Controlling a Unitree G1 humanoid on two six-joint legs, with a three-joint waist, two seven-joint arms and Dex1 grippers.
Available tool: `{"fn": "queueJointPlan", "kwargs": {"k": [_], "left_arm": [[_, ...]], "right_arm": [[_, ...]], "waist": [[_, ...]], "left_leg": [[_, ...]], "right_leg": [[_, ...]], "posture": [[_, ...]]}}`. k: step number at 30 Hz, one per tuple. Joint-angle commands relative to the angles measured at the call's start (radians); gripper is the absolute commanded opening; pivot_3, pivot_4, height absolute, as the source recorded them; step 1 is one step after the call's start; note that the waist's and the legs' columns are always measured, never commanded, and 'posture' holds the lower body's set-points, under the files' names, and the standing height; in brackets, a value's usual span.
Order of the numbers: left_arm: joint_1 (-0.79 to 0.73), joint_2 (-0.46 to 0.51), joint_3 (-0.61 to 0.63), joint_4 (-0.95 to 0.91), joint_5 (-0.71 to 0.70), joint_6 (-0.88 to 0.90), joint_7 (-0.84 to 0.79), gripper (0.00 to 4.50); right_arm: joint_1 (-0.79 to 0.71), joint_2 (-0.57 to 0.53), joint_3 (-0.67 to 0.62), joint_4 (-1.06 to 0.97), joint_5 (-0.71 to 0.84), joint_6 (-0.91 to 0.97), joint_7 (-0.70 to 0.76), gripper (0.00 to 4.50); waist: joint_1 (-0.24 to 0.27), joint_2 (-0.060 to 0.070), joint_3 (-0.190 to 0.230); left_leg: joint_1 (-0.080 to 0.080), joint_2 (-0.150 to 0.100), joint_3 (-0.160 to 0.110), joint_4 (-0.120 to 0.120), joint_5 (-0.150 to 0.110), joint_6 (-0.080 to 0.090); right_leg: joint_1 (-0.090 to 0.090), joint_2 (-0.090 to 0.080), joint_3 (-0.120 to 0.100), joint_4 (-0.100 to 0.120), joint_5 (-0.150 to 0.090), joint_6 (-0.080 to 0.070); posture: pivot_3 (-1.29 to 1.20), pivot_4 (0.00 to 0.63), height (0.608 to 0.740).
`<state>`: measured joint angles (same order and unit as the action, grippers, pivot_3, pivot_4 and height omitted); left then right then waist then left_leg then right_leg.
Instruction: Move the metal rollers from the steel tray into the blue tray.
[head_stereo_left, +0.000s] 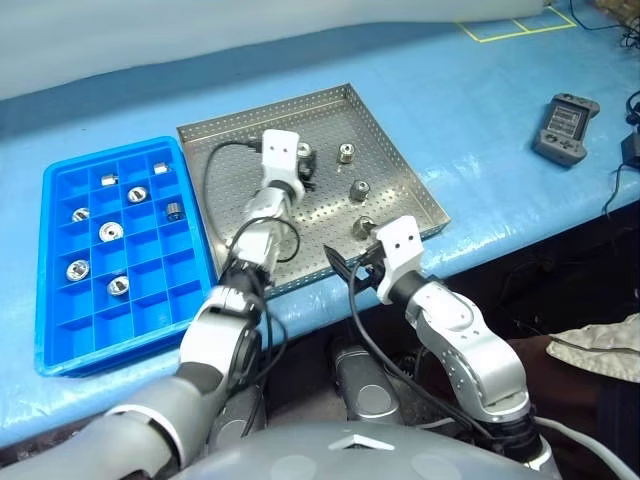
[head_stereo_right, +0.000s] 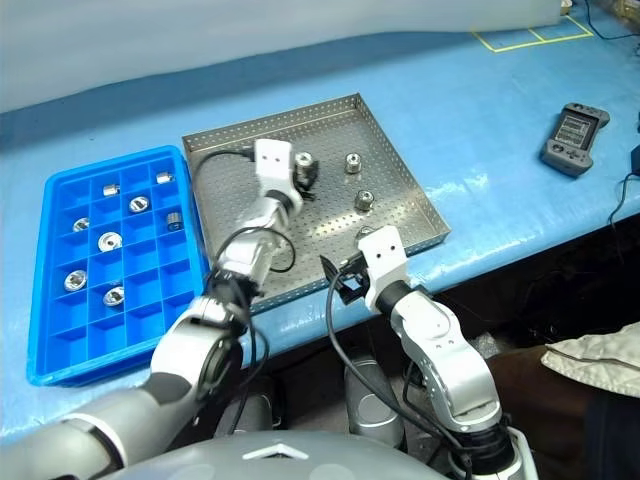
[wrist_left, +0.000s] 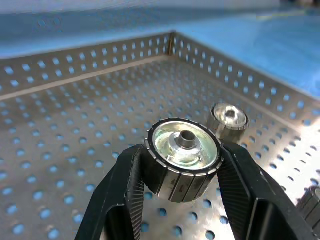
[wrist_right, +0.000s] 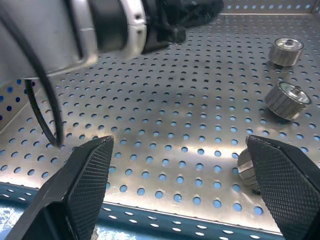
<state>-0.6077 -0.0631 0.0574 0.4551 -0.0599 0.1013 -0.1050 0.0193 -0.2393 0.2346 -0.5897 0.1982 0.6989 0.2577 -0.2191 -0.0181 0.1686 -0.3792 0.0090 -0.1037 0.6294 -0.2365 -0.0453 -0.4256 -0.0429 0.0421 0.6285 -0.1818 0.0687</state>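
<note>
The steel tray (head_stereo_left: 230, 150) lies on the blue table with three loose metal rollers (head_stereo_left: 345, 153) (head_stereo_left: 359, 189) (head_stereo_left: 361, 228) in its right half. My left gripper (wrist_left: 182, 175) hovers over the tray's far middle, shut on a metal roller (wrist_left: 182, 160) held flange up between both fingers. Just past it stands another roller (wrist_left: 229, 119). My right gripper (wrist_right: 185, 175) is open at the tray's near edge, with nothing between its fingers, and the nearest roller (wrist_right: 248, 167) sits beside one fingertip. To the left lies the blue tray (head_stereo_left: 60, 330), with several rollers (head_stereo_left: 110, 232) in separate compartments.
A grey handheld controller (head_stereo_left: 566, 126) lies on the table to the right, with cables (head_stereo_left: 622, 170) at the right edge. Yellow tape marks (head_stereo_left: 510, 28) show at the far side. The blue tray sits close against the steel tray's left rim.
</note>
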Motion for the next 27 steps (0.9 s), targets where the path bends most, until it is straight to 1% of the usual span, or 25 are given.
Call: {"fn": "queueJointPlan", "kwargs": {"k": [1,4,8,11,13,18,20,27], "left_arm": [[0.134,0.052,-0.025,-0.367,0.011,0.073,-0.008,1.82],[0.273,0.113,-0.017,-0.634,0.017,0.185,-0.006,1.82],[0.428,0.179,0.01,-0.911,0.042,0.342,0.025,1.82],[0.523,0.18,0.053,-1.042,0.058,0.438,0.079,1.82],[0.6,0.166,0.095,-1.132,0.057,0.491,0.106,1.82],[0.757,0.124,0.155,-1.273,0.089,0.576,0.174,1.82],[0.817,0.087,0.176,-1.306,0.101,0.591,0.212,1.82],[0.919,0.004,0.195,-1.367,0.132,0.619,0.281,1.82]], "right_arm": [[-0.034,0.006,0.018,0.0,0.011,-0.011,0.025,4.5],[-0.078,0.006,0.045,0.024,0.014,-0.013,0.052,4.5],[-0.151,0.02,0.083,0.057,0.023,-0.022,0.094,4.5],[-0.193,0.032,0.104,0.083,0.026,-0.033,0.122,4.5],[-0.224,0.047,0.117,0.108,0.033,-0.042,0.14,4.5],[-0.273,0.064,0.15,0.163,0.031,-0.061,0.184,4.5],[-0.289,0.067,0.166,0.183,0.031,-0.07,0.203,4.5],[-0.313,0.079,0.18,0.218,0.03,-0.087,0.234,4.5]], "waist": [[0.017,0.0,0.0],[0.06,0.0,0.0],[0.114,0.0,0.0],[0.153,-0.001,0.0],[0.166,-0.001,0.0],[0.198,-0.002,0.0],[0.208,-0.002,0.0],[0.233,-0.003,0.0]], "left_leg": [[0.0,0.0,0.001,0.0,0.0,0.0],[0.0,0.0,0.002,0.001,0.0,0.0],[0.0,0.0,0.003,0.002,0.0,0.0],[0.0,0.0,0.003,0.003,0.0,0.0],[0.0,0.0,0.003,0.003,0.0,0.0],[0.0,0.0,0.003,0.003,0.0,0.0],[0.001,0.0,0.003,0.003,0.0,0.0],[0.001,0.0,0.002,0.004,0.0,0.0]], "right_leg": [[-0.001,0.0,0.001,0.0,0.0,0.0],[-0.002,0.001,0.002,0.001,0.0,0.0],[-0.001,0.001,0.003,0.001,0.0,0.0],[-0.001,0.001,0.003,0.0,0.0,0.0],[0.0,0.001,0.003,0.0,0.0,-0.001],[0.0,0.001,0.002,0.0,-0.001,-0.003],[0.0,0.001,0.002,0.0,-0.003,-0.005],[0.0,0.0,0.001,0.0,-0.003,-0.006]], "posture": [[-0.11,0.15,0.74],[-0.05,0.15,0.74],[0.0,0.15,0.74],[0.04,0.15,0.74],[0.07,0.15,0.74],[0.14,0.15,0.74],[0.16,0.15,0.74],[0.2,0.15,0.74]]}}
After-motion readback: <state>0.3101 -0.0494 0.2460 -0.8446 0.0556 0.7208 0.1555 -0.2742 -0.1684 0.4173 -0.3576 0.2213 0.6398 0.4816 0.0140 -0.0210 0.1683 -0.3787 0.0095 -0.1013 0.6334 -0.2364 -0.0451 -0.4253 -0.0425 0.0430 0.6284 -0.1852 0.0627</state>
